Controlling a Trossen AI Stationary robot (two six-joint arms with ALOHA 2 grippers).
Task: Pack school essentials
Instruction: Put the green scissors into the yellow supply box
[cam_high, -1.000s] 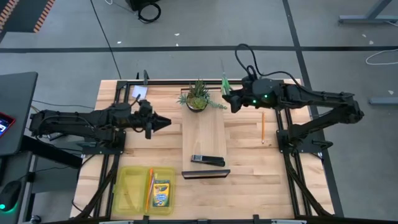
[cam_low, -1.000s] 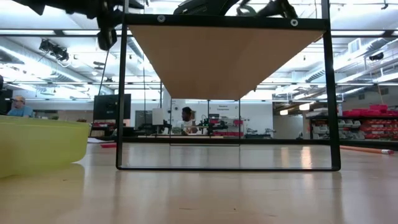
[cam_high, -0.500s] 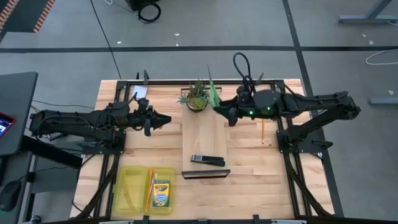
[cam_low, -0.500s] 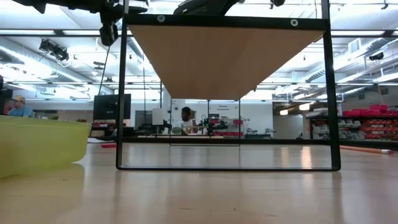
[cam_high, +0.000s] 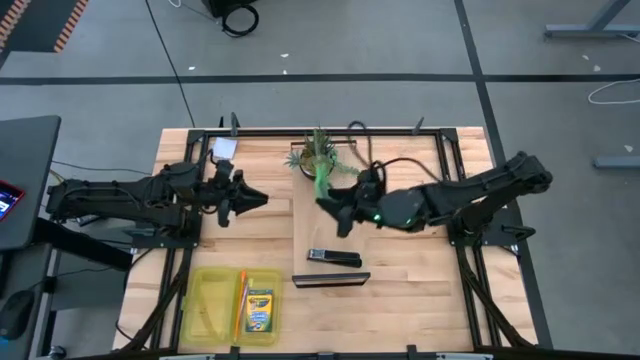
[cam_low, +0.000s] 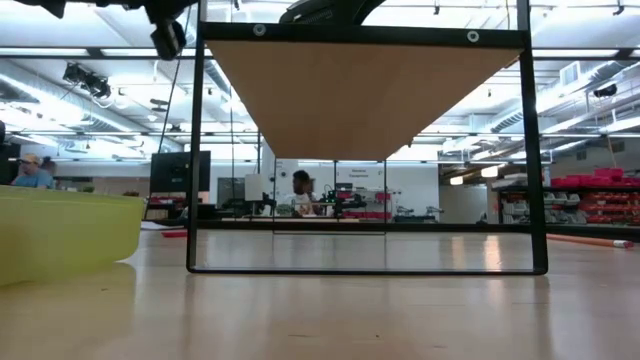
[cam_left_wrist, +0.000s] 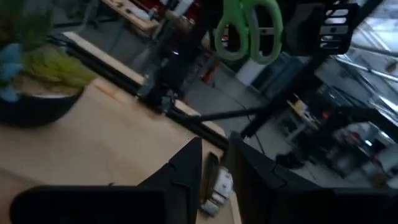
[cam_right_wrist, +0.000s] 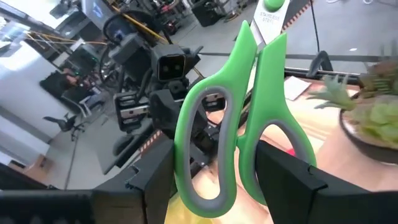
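Observation:
My right gripper (cam_high: 335, 207) hangs over the middle of the table, shut on the green-handled scissors (cam_high: 320, 176), whose blades reach out over the potted plant (cam_high: 318, 155). The scissors' handles (cam_left_wrist: 245, 30) also show high up in the left wrist view. My left gripper (cam_high: 252, 198) hovers at the left, pointing level at the middle. A narrow gap shows between its fingers (cam_left_wrist: 186, 171), with nothing in it. The yellow tray (cam_high: 205, 305) at the near left holds the crayon box (cam_high: 260, 311) and the orange pen (cam_high: 240, 300). The note pad (cam_high: 222, 148) lies at the far left. My right gripper pinches the scissors by the two handle loops (cam_right_wrist: 186, 155), one finger (cam_right_wrist: 155, 177) at the outer side of the left loop and the other in the right loop's opening. The fingers come about level from the table's right. The scissors are lifted clear, their closed blades (cam_right_wrist: 267, 25) sticking out across the fingers toward the far edge.
A wooden board (cam_high: 345, 235) on a black frame (cam_low: 195, 150) fills the middle of the table. A black stapler-like object (cam_high: 335, 258) and a black bar (cam_high: 330, 280) lie at its near end. People sit in the room beyond the table.
My right gripper has swung from the far right toward the table's middle and near edge, carrying the scissors past the plant. The scissors stay lifted, with their blades toward the far edge.

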